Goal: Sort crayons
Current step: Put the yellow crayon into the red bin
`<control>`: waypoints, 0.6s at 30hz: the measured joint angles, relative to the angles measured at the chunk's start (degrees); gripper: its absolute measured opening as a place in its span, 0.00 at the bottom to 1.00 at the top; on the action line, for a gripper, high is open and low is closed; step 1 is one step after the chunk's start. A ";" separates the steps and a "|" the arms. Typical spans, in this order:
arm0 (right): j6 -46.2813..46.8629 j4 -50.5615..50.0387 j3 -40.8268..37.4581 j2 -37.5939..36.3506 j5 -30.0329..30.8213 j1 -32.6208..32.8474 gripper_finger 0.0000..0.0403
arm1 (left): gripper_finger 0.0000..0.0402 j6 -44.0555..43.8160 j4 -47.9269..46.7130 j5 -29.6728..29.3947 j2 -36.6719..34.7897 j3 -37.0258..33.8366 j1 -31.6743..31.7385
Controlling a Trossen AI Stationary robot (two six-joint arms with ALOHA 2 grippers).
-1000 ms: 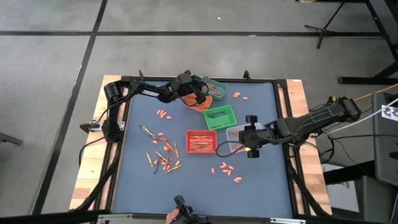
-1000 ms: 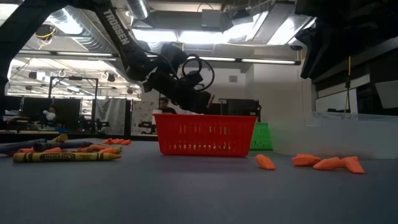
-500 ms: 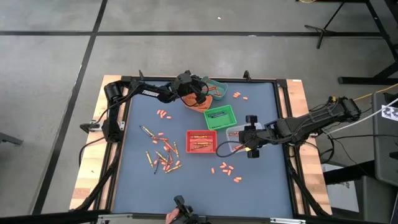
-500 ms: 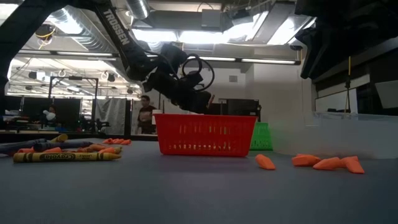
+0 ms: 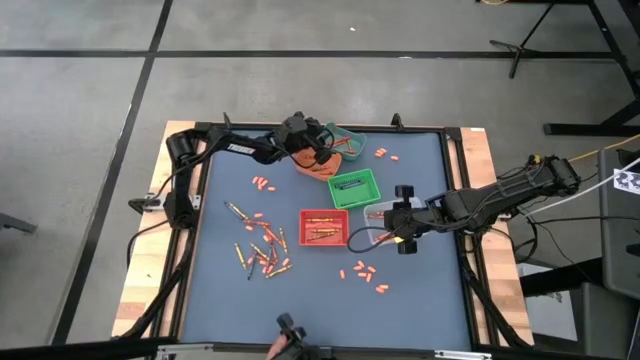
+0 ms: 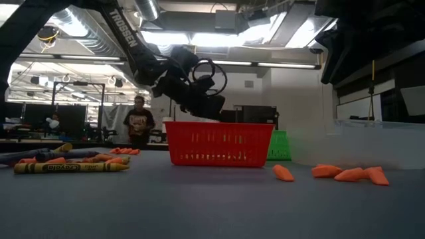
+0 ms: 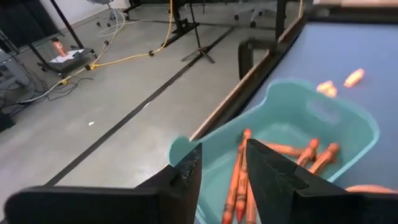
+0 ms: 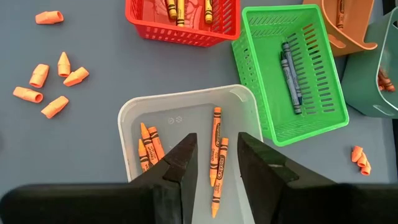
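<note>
Here, label by label.
Crayons under left pincer: thin orange-red wax crayons (image 7: 238,180) lie in the teal plastic bin (image 7: 348,124) straight below the left pincer (image 7: 222,163), with a gap between its tips and them.
Left pincer: its two dark fingers (image 7: 188,174) stand a little apart with nothing between them; it hangs over the far bins at the back of the surface (image 5: 313,147).
Crayons under right pincer: several orange crayons (image 8: 216,149) lie in a white plastic tray (image 8: 134,109) just beyond the right pincer (image 8: 214,165).
Right pincer: fingers apart and empty, touching nothing, hovering over the tray at the right side (image 5: 400,222).
Other bins: a red slotted basket (image 8: 186,34) with yellowish crayons, a green slotted basket (image 8: 311,118) with dark crayons (image 8: 290,78), an orange bin (image 8: 354,31) beside the teal one.
Surface: a blue-grey mat (image 5: 420,300); loose crayons in a heap at the left (image 5: 262,255), short orange stubs (image 8: 53,78) in front of the red basket.
Room: grey concrete floor; a person (image 6: 137,123) stands far behind the surface.
</note>
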 joint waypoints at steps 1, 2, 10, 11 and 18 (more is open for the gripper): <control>0.00 0.00 0.00 0.00 0.00 0.00 0.28 | 0.27 -0.67 0.04 0.00 -0.57 0.00 -0.19; 0.00 0.00 0.00 0.00 -0.02 0.00 0.28 | 0.27 -1.16 -0.14 0.00 -1.34 0.00 -0.36; 0.00 0.00 0.00 0.00 0.00 -0.02 0.28 | 0.27 -6.19 -15.89 0.09 -13.86 0.00 -2.62; 0.00 0.00 0.00 0.00 -0.02 0.00 0.28 | 0.27 -7.39 -19.29 0.10 -15.87 0.00 -3.07; 0.00 0.22 0.00 0.00 0.04 -0.02 0.28 | 0.27 -22.04 -43.77 2.17 -28.88 0.00 -7.79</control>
